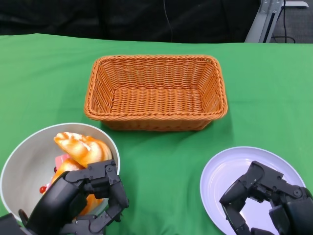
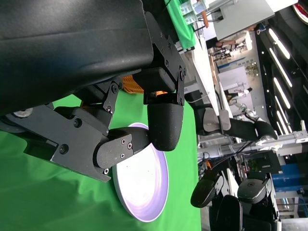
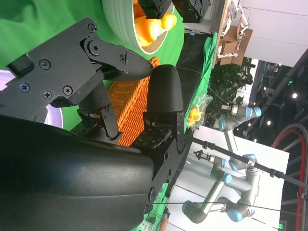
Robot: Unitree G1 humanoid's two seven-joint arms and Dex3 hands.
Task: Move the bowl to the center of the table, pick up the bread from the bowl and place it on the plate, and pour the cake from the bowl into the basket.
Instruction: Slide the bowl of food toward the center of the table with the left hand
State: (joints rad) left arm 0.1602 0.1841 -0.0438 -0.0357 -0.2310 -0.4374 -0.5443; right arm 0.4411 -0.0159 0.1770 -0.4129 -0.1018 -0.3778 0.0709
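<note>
A: Looking down from the head camera, where is the bowl (image 1: 29, 152)?

B: At the near left of the green tablecloth (image 1: 166, 161). It is grey-white and holds a glazed golden bread (image 1: 83, 147) lying against its far side, with a pink cake (image 1: 61, 160) and something small and red tucked beneath.

A: And the left hand (image 1: 85, 196)?

B: It sits over the bowl's near right rim, fingers curled in above the bread's lower end. I cannot tell whether they actually grip the bread or the rim; its wrist camera shows the fingers bent toward each other.

A: The right hand (image 1: 264, 198)?

B: Resting over the near side of the plate (image 1: 230, 169), a pale lavender-white one at the near right. Its fingers are curled inward with nothing in them.

A: The basket (image 1: 155, 92)?

B: Orange wicker, rectangular, standing at the middle of the table, beyond both bowl and plate and apart from each. Nothing shows inside it.

A: Anything in the wrist views?

B: The right wrist camera catches the bowl with the bread (image 3: 154, 29) past the basket's weave.
</note>
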